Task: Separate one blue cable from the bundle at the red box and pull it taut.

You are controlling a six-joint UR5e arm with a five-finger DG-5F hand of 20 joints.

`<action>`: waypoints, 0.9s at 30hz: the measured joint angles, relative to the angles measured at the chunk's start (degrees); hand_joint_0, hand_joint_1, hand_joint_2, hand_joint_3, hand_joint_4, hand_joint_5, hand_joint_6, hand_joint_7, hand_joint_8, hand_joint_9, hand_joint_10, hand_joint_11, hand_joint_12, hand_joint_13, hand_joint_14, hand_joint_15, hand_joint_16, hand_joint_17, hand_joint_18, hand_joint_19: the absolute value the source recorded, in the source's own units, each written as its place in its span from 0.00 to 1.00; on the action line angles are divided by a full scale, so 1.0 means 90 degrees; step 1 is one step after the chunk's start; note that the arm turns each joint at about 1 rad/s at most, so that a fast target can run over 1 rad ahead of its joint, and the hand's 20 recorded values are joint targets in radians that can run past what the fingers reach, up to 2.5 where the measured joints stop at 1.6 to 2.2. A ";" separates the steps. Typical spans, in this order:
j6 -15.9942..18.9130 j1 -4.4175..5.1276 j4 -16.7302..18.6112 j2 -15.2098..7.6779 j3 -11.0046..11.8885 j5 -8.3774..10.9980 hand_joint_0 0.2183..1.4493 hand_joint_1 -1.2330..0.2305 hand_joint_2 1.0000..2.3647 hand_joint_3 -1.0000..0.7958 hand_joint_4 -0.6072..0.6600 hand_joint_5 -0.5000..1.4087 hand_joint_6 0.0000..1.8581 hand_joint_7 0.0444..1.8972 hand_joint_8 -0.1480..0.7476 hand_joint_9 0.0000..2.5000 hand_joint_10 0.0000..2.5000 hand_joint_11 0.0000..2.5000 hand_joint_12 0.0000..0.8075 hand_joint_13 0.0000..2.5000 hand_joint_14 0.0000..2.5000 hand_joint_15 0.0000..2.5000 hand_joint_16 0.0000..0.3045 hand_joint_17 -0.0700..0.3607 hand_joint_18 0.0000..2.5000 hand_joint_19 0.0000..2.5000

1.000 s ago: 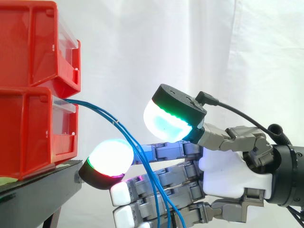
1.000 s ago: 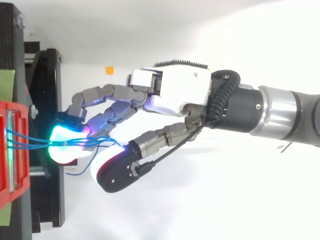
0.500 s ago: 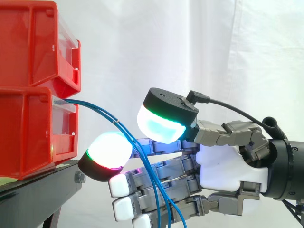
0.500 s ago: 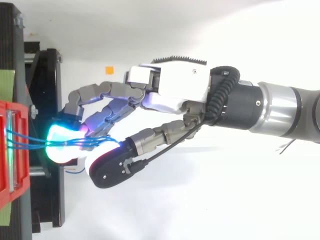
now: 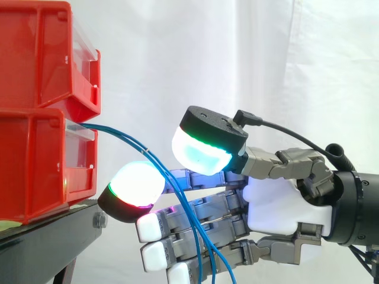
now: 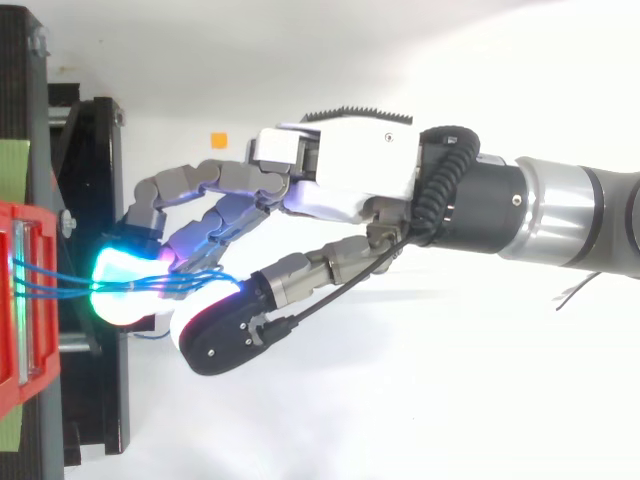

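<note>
**Hand spread at the red box, cables running through the gap**

Here we are at the red box [image 5: 47, 160], which sits on the black stand [image 5: 41, 239] with a second red bin [image 5: 41, 53] stacked on top and the white curtain [image 5: 254, 65] behind. The blue cables [image 5: 127, 141] leave the upper front lip of the red box close together. They slope down to the right and drop across the fingers to the bottom edge of the side view. They hang in a soft curve, not in a straight line.

The hand [image 5: 278, 204] reaches in from the right with its fingers pointing toward the box. Its fingers are stretched out nearly straight and the thumb is lifted above them. The thumb's pad [image 5: 201, 155] glows cyan with a green rim. The top finger's pad [image 5: 137, 184] glows white with green and magenta edges, just beside the corner of the stand. The two pads stand apart, and the bundle passes through the gap between them with nothing pinched.

From above, the cables cross over the glowing cyan pad [image 6: 118, 290] and go down beside the thumb. The arm [image 6: 560, 215] comes in from the right. A small orange mark [image 6: 218, 140] lies on the white surface behind the fingers.
</note>
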 measured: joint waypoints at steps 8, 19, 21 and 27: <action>-0.0041 -0.0016 -0.0075 0.0000 0.0086 -0.0032 0.28 0.39 0.00 0.29 0.63 0.17 0.33 0.52 0.53 0.29 0.00 0.25 0.46 0.32 0.01 0.22 0.15 0.39 0.28 0.25; -0.0044 -0.0027 -0.0205 0.0001 0.0179 -0.0034 0.28 0.41 0.00 0.30 0.63 0.18 0.36 0.49 0.54 0.31 0.00 0.26 0.47 0.33 0.01 0.22 0.15 0.40 0.29 0.25; -0.0043 -0.0026 -0.0249 0.0001 0.0209 -0.0035 0.28 0.41 0.00 0.31 0.63 0.17 0.37 0.49 0.54 0.31 0.00 0.27 0.47 0.33 0.01 0.22 0.15 0.40 0.29 0.25; -0.0044 -0.0027 -0.0333 0.0001 0.0263 -0.0037 0.30 0.41 0.01 0.35 0.61 0.17 0.40 0.45 0.54 0.32 0.00 0.27 0.47 0.33 0.01 0.22 0.15 0.39 0.29 0.26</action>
